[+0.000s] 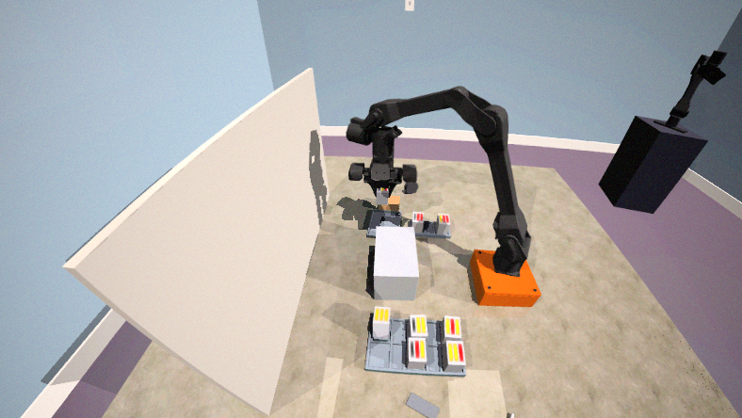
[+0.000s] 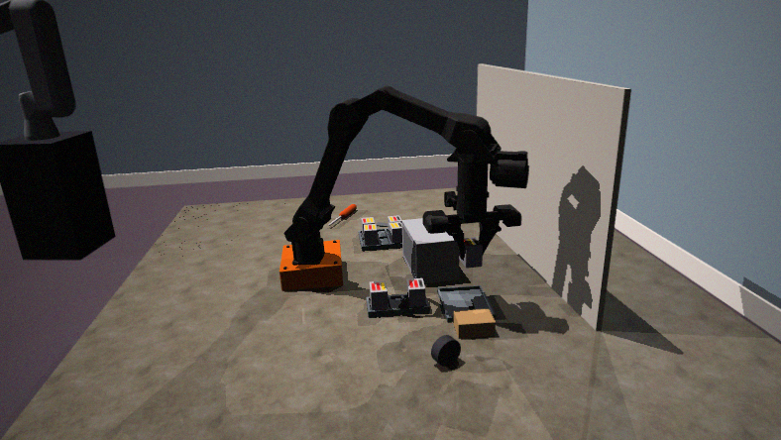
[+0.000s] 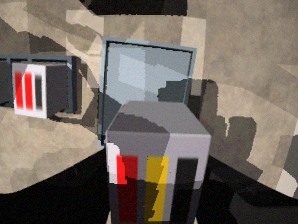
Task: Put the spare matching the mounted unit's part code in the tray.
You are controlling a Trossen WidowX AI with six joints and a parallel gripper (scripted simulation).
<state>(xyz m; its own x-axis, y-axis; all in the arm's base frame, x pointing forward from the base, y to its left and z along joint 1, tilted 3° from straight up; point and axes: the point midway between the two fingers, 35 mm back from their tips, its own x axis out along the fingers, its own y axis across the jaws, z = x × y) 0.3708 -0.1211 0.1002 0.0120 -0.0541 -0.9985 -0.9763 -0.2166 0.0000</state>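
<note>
A grey-white block striped red, yellow and black [image 1: 382, 197] [image 2: 471, 256] [image 3: 159, 150] is being held in the closed black gripper [image 1: 382, 193] [image 2: 474, 246], seemingly above the shallow grey tray [image 1: 369, 233] [image 2: 444, 304] [image 3: 145, 65], and is best being centred before gentle lowering.

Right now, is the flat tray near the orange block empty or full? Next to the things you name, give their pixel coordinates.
Empty: in the wrist view, the visible tray floor [image 3: 145, 70] holds only shadows.

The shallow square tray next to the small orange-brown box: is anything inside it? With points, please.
In the wrist view, the bare floor of the tray [image 2: 464, 296] [image 3: 145, 67] and a shadow show. Its near part is covered by the striped block [image 3: 159, 150] in the pincer, so I can't tell there.
</note>
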